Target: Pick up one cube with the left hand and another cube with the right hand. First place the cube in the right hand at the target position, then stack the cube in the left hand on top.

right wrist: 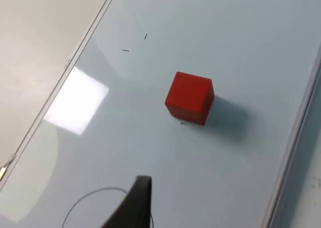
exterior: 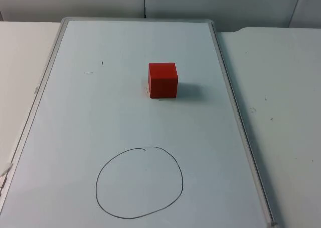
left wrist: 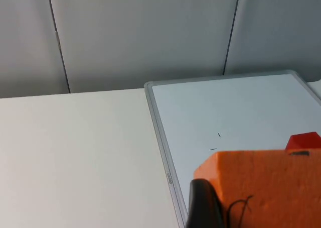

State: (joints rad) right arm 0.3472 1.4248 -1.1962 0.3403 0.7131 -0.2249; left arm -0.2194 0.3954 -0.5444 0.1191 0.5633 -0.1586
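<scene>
1. A red cube [exterior: 163, 80] stands on the whiteboard [exterior: 75, 117], toward 12 o'clock from the hand-drawn circle [exterior: 139, 183] and well apart from it.
2. The circle has nothing inside it.
3. The left gripper [left wrist: 205, 208] is above the left edge of the whiteboard; its black fingertip [left wrist: 203, 203] presses against an orange cube [left wrist: 266, 188], so the jaws pinch this cube.
4. The right gripper [right wrist: 133, 205] hangs above the whiteboard, near the circle; its jaws are spread wide.
5. The red cube lies free, no finger touches it.
</scene>
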